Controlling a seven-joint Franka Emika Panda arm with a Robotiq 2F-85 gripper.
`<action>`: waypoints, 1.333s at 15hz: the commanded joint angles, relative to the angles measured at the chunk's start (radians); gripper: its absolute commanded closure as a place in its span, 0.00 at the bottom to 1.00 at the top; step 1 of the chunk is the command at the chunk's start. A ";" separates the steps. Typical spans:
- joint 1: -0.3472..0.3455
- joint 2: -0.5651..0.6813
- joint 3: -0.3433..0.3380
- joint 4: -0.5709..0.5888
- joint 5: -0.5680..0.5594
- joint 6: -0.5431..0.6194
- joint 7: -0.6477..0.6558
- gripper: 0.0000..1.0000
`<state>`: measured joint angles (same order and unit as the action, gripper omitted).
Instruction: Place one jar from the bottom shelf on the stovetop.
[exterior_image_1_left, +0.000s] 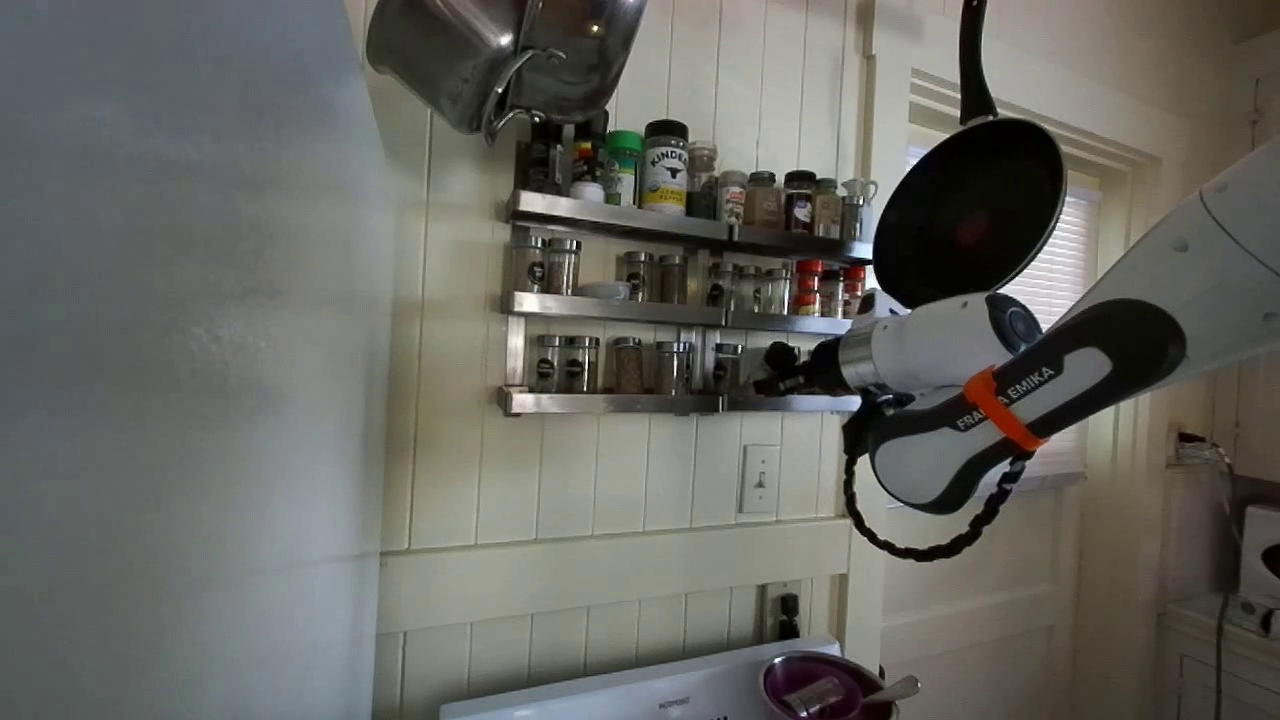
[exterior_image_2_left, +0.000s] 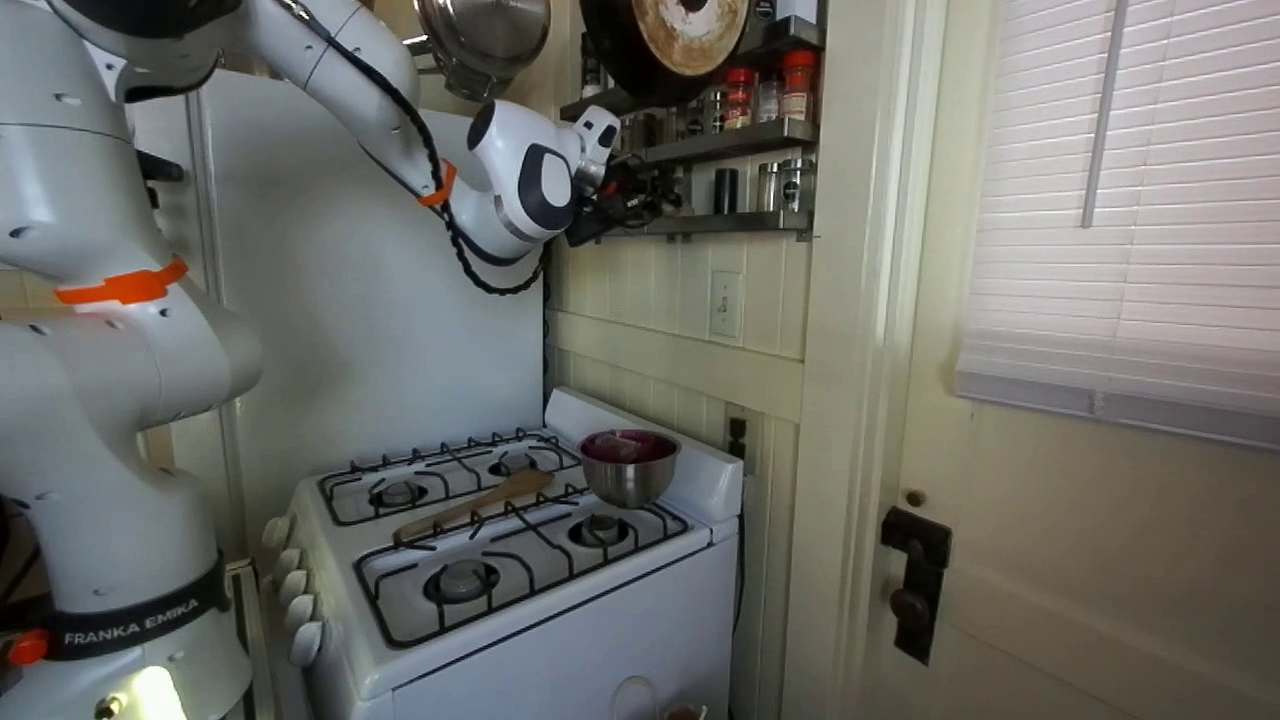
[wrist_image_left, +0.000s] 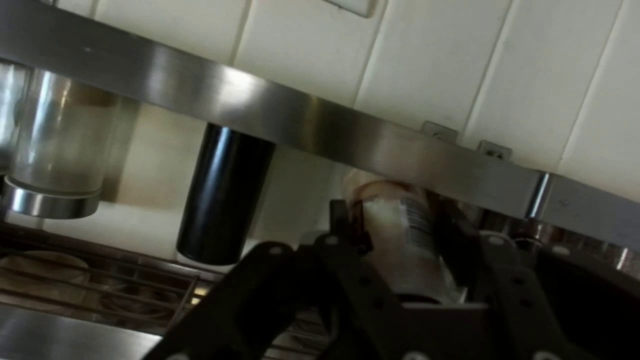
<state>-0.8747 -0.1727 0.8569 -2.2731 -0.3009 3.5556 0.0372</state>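
The bottom shelf is the lowest ledge of the metal wall rack, with several small glass jars on it. It also shows in an exterior view and upside down in the wrist view. My gripper is at this shelf. In the wrist view its fingers touch both sides of a labelled jar. The jar leans compared with its neighbours, and its base is hidden behind the rail. The white stovetop, with black grates, is well below the gripper.
A black cylinder and a glass jar stand beside the held jar. The middle shelf is just above. A frying pan hangs near the arm. A steel bowl and a wooden spoon rest on the stovetop.
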 joint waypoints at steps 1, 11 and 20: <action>-0.029 -0.076 0.013 -0.077 0.030 0.045 -0.031 0.78; -0.073 -0.139 0.050 -0.101 0.063 0.068 -0.072 0.78; -0.102 -0.281 0.104 -0.210 0.165 0.155 -0.116 0.78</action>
<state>-0.9541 -0.3684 0.9337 -2.4192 -0.1914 3.6749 -0.0718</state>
